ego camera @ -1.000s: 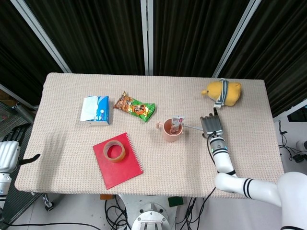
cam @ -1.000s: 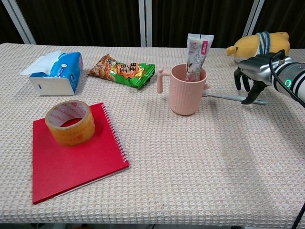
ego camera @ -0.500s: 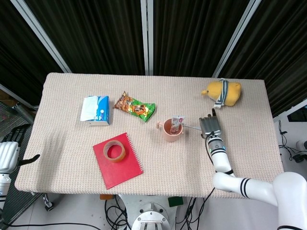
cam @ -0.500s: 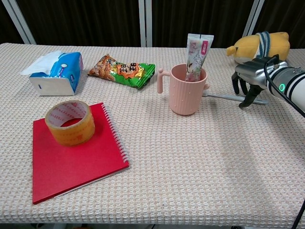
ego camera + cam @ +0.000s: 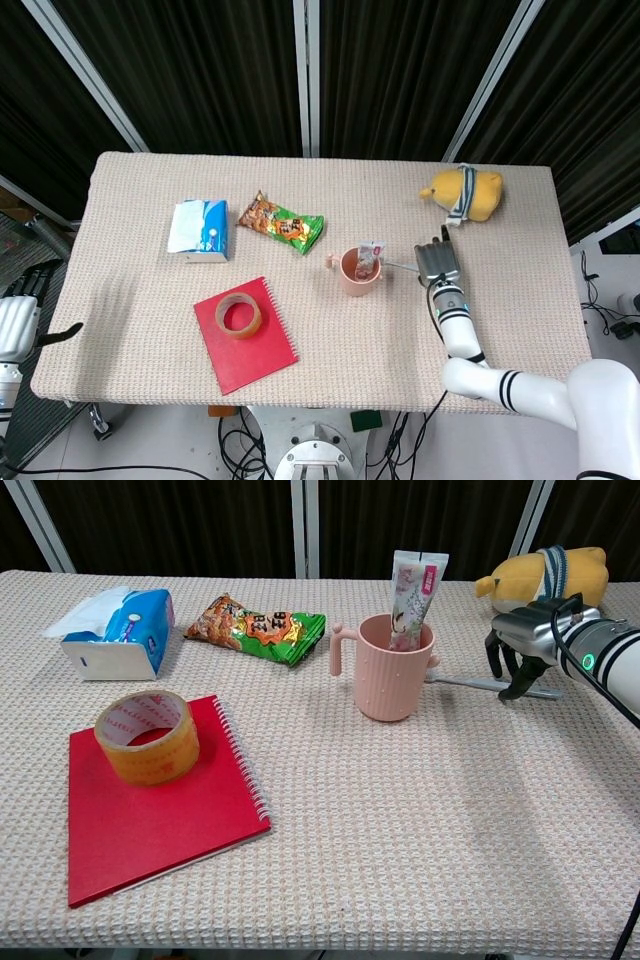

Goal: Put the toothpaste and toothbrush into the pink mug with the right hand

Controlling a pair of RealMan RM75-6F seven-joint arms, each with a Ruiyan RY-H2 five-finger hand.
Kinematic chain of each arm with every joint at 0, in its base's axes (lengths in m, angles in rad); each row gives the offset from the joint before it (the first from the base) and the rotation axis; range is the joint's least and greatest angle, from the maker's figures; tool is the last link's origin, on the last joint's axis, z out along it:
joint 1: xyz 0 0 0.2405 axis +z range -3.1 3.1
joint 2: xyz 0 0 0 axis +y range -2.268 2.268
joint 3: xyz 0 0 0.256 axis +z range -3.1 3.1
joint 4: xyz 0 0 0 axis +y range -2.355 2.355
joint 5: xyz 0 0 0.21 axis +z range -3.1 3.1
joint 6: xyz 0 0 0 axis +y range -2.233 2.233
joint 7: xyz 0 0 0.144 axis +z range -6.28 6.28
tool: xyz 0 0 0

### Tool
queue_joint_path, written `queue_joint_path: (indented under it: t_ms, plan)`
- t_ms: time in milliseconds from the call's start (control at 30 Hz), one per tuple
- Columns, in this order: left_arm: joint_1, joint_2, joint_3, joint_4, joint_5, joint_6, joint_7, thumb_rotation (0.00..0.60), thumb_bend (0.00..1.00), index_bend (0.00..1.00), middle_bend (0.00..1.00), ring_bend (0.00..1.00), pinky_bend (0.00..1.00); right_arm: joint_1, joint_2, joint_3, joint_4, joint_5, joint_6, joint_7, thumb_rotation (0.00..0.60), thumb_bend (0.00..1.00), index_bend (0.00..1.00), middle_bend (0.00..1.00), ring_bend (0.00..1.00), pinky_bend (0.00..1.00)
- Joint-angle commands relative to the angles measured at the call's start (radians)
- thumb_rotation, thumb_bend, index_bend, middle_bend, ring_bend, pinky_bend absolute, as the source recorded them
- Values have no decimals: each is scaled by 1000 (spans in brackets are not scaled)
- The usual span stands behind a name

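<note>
toothbrush [image 5: 470,683] head — behind pink mug [image 5: 388,670]

No lettering can be read with any certainty. The snack packet [image 5: 256,628] near the table's [image 5: 400,860] far edge carries large yellow characters, too small to make out. The toothpaste [image 5: 411,588] tube in the pink mug [image 5: 385,675] and the tape roll [image 5: 148,735] bear print that blurs away.

Beige woven-topped table [image 5: 150,330] stands before dark curtains [image 5: 200,70] with pale frames.

bare cloth before pink mug [image 5: 391,677], plush toy [image 5: 548,572] close behind right robot hand [image 5: 522,645]
</note>
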Motion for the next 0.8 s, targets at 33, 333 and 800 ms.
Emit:
queue_joint_path:
  t_ms: [33,333,800]
  plan:
    - [-1,0,0,-1,0,-1,1,600,75,101,106,100,218,0,1,2,2,3,-3,0,600,628,522,513,252,78]
    - [-1,3,1,-6,0,-4,8,600,75,101,106,100,219,3,-15,0,19,4,-10,-5,600,661,541,528,258,78]
    - [-3,2,0,-5,-2,-10,9,600,75,101,106,100,219,3,-26,4,35,11,-11,-14,600,736,558,542,276,77]
